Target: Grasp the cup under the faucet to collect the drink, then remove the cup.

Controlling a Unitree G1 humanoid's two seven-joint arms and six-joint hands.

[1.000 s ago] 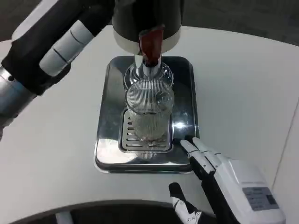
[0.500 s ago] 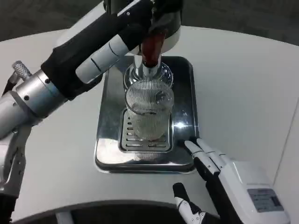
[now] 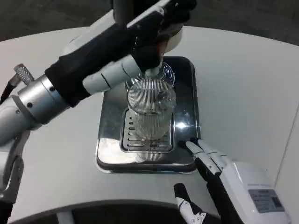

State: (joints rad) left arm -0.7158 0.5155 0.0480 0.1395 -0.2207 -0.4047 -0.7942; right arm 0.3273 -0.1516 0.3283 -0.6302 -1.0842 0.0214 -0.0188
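Even, bright overhead light; glare glints on the metal tray (image 3: 184, 126) just beyond the right hand's fingertips (image 3: 192, 146); the left arm (image 3: 93, 70) looks slightly blurred.

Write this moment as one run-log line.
cup: on drip tray, under faucet | left hand: at faucet handle | right hand: open, beside tray

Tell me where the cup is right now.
In the head view, the ribbed glass cup stands centrally on the drip tray's slotted grate, under the faucet, ahead of the right hand.

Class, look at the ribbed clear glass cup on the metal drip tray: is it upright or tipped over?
Upright. The ribbed clear glass cup stands on the slotted grate of the shiny metal drip tray, its round rim facing up under the faucet.
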